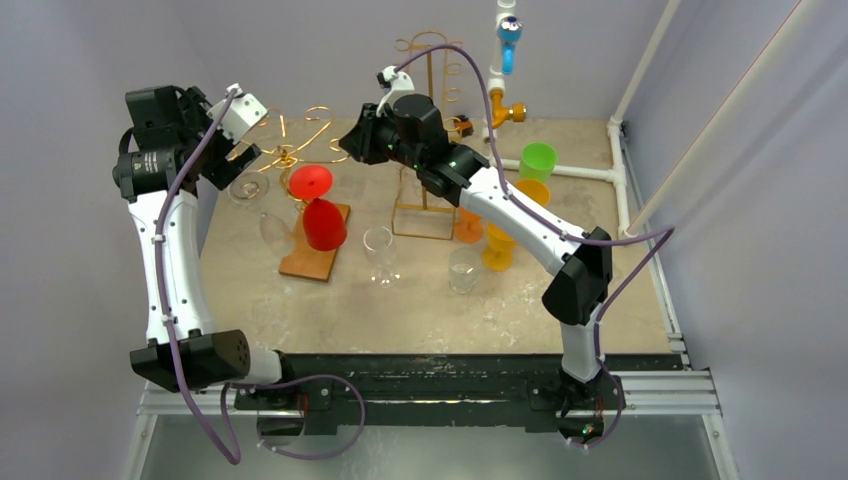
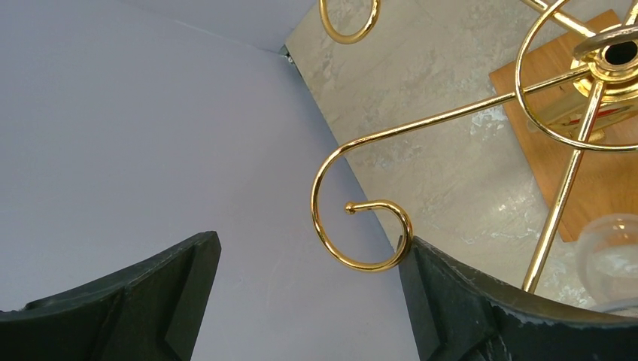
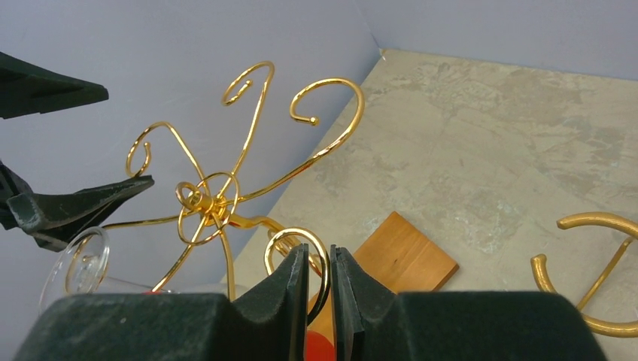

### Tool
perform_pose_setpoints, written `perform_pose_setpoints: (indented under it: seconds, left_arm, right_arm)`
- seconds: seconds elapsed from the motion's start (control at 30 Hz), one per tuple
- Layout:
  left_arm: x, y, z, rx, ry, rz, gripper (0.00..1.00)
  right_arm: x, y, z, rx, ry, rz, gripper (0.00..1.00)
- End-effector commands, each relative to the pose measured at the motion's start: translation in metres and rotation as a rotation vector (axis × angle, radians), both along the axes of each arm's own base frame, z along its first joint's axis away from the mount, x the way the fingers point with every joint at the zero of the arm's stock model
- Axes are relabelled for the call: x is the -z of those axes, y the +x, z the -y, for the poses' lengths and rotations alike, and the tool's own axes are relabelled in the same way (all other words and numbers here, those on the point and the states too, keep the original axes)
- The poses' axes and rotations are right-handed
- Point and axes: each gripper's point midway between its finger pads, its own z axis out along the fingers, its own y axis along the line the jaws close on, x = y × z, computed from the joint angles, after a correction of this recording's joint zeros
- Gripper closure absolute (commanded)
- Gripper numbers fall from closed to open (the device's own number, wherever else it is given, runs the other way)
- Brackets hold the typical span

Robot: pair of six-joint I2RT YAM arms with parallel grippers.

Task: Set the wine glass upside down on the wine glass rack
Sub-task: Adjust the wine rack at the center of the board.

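Observation:
The gold wire rack [image 1: 290, 152] stands on a wooden base [image 1: 315, 250]. A red wine glass [image 1: 322, 215] hangs upside down from it. A clear wine glass [image 1: 247, 188] hangs on the left side, and its foot shows in the right wrist view [image 3: 75, 263]. Its bowl is beside the base. My left gripper [image 1: 245, 150] is open and empty, and a curled rack hook [image 2: 361, 233] sits between its jaws touching the right finger [image 2: 451, 301]. My right gripper [image 3: 321, 252] is shut on another rack hook [image 3: 297, 241].
An upright clear wine glass [image 1: 380, 250] and a clear tumbler [image 1: 463, 268] stand mid-table. A second tall gold rack [image 1: 430, 120] stands behind the right arm. Green [image 1: 537, 160], yellow [image 1: 497, 248] and orange [image 1: 468, 228] cups are on the right. White pipes [image 1: 580, 172] run along the back right.

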Motion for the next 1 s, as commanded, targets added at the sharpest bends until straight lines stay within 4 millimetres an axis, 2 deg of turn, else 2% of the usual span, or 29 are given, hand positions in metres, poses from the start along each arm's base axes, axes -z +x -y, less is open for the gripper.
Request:
perform_pose_setpoints:
  seconds: [0.0,0.33,0.53,0.67,0.97]
  left_arm:
    - [-0.024,0.022,-0.015,-0.053,0.033,0.127,0.06]
    - [-0.029,0.039,-0.020,-0.026,0.075,0.130,0.06]
    - [-0.030,0.041,-0.019,-0.001,0.101,0.125,0.05]
    - [-0.041,0.038,-0.020,-0.001,0.122,0.156,0.00]
    - [-0.074,0.031,-0.029,-0.047,0.189,0.235,0.00]
  right_arm:
    - [0.021,-0.018,-0.013,-0.072,-0.019,-0.048,0.80]
    - [0.019,-0.028,-0.007,-0.066,-0.005,-0.052,0.81]
    - [0.021,-0.031,-0.002,-0.059,-0.004,-0.059,0.81]
    - [0.021,-0.033,-0.005,-0.077,-0.004,-0.065,0.81]
    - [0.024,-0.030,-0.003,-0.050,-0.002,-0.079,0.80]
